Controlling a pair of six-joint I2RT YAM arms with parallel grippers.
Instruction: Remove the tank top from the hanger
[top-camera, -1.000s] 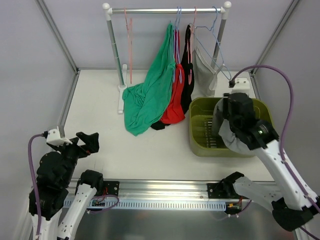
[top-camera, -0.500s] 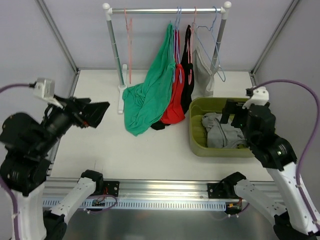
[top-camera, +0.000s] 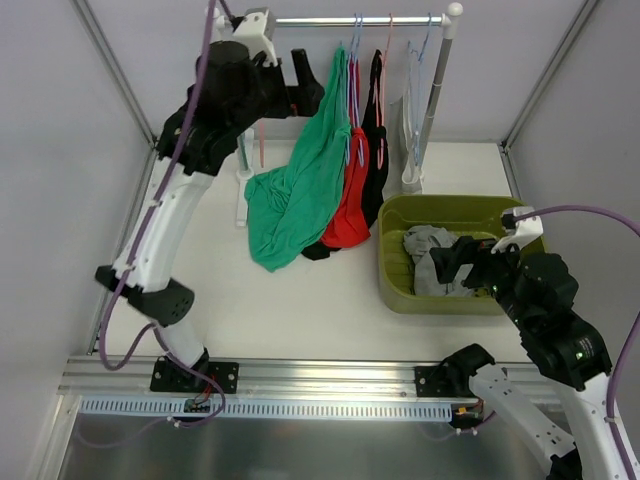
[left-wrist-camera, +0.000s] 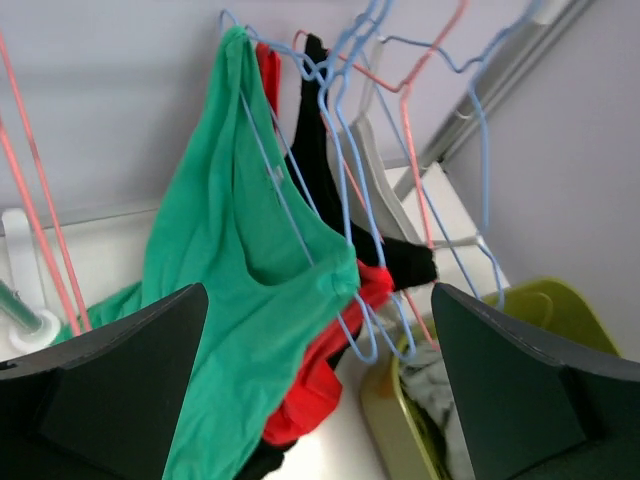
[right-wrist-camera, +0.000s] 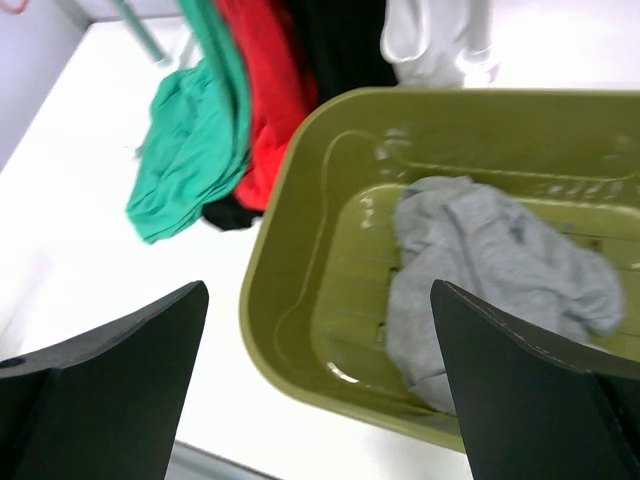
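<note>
The green tank top (top-camera: 300, 185) is hung on what appears to be a blue hanger (left-wrist-camera: 330, 110), tangled among others; neighbouring garments (top-camera: 350, 215) could be dragged off if it is tugged. The left gripper (top-camera: 307, 78) is held high beside it, fingers spread; the right gripper (top-camera: 452, 262), also spread, is held over the bin (top-camera: 384, 255)

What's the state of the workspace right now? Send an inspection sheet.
Surface: white table, green fabric pooling on it below the rack.
Job's things: green tank top hanging on the rack; grey garment in the bin.
Clutter: red top and black top beside the green one.
Grippers: left gripper high by the rack, fingers open, empty; right gripper over the bin, fingers open, empty.
Cables: left purple cable; right purple cable.
Surroundings: grey walls, metal frame.
</note>
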